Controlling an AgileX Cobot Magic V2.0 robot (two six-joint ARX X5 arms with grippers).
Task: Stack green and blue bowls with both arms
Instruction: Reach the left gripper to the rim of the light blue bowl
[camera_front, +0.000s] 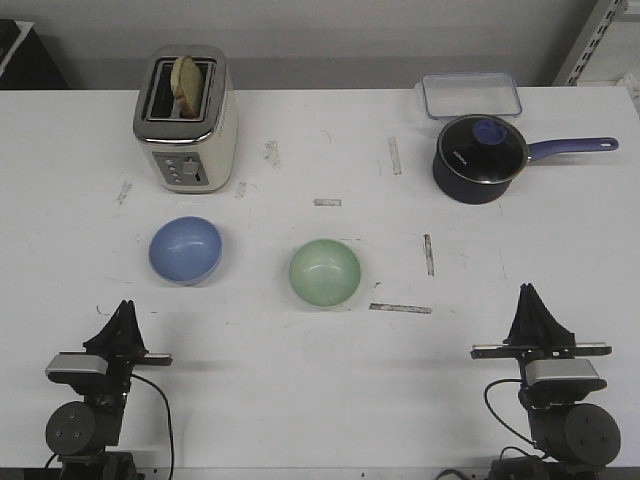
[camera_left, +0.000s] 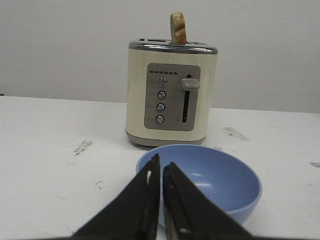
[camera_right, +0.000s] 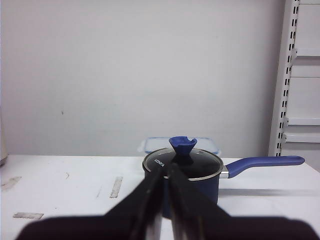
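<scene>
Bare tabletop (camera_front: 320, 400) lies open between each claw and the bowls. The toaster (camera_front: 186, 120) stands close behind the blue bowl (camera_front: 185, 250); the saucepan (camera_front: 480, 158) sits well apart from the green bowl (camera_front: 325, 272).

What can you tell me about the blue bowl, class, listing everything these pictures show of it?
The blue bowl is small, round and glossy, light periwinkle inside and out, and empty. It sits upright on the white table, apart from the green bowl to its right and in front of the cream toaster. Nothing touches it. The left gripper, fingers nearly together, sits just short of its near rim.
</scene>
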